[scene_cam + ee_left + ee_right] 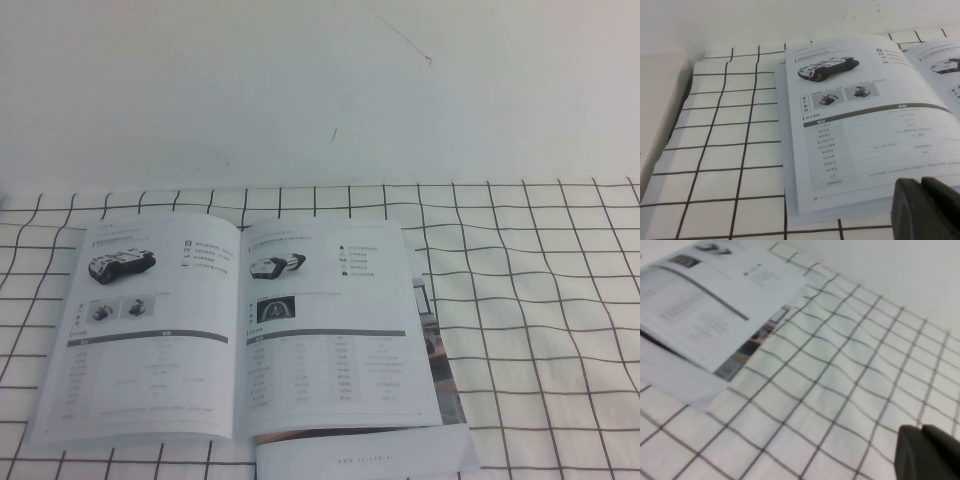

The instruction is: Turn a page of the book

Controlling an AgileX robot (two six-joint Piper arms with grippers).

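Book [250,330] open flat on gridded surface [540,300], page [860,120] just beyond left gripper [927,207], right gripper [927,452] well apart from book; fingers closed on both

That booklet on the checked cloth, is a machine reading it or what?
Nothing is touching it right now. The book lies open and flat on the checked cloth. The page with the dark low vehicle is the left-hand sheet. The left hand sits just off the book's near edge, and the right hand is over bare cloth to the book's right. Neither holds anything.
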